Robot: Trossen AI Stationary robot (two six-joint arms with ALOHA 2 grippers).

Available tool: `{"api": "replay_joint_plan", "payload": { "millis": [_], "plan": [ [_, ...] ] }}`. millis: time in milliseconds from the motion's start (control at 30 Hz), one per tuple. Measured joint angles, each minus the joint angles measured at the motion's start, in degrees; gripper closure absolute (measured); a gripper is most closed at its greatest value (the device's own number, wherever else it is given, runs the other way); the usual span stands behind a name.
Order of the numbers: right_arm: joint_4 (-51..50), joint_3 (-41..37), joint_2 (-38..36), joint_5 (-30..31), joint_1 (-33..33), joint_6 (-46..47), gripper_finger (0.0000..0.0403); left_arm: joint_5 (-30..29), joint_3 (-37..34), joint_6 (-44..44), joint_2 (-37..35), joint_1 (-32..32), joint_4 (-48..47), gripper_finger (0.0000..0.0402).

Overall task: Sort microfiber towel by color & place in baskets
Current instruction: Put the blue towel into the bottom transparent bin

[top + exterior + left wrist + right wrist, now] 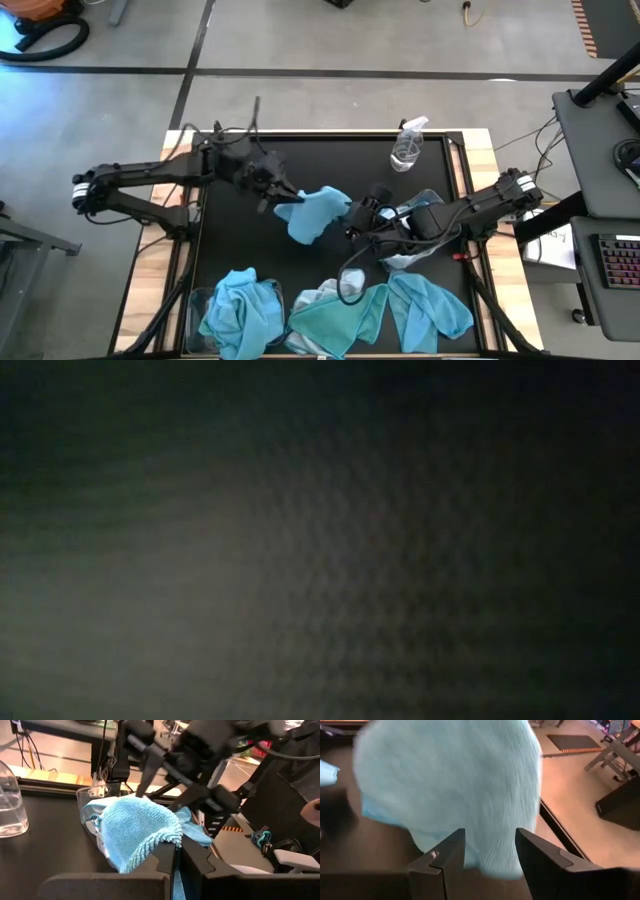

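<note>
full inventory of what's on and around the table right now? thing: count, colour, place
held towel: one, sky-blue, mid-table, hanging from the left gripper
towels in front row: several, blue, teal and pale, heaped along the front edge; exact count unclear
towel in right basket: at least one, pale, under the right arm
baskets: one clear bin at right, one clear bin at front left
spray bottle: one, clear, back of table
table: one, black top, wood edges
left gripper: shut on the held towel
right gripper: open, beside the held towel
</note>
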Motion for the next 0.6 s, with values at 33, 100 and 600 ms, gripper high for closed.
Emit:
{"api": "replay_joint_plan", "payload": {
  "millis": [33,100,600],
  "plan": [
    [-0.45,0.00,-0.15,0.00,0.00,0.99,0.0234,0.00,0.00,0.02,-1.21,0.01,-0.84,0.0401],
    [-1.28,0.00,-0.48,0.01,0.00,1.88,0.0234,0.04,0.00,-0.24,-3.48,-0.01,-2.26,0.0401],
    [-2.01,0.00,-1.13,0.00,0.00,1.94,0.0232,4.36,0.00,-15.10,-12.17,-17.01,-5.33,0.0401]
  ]
}}
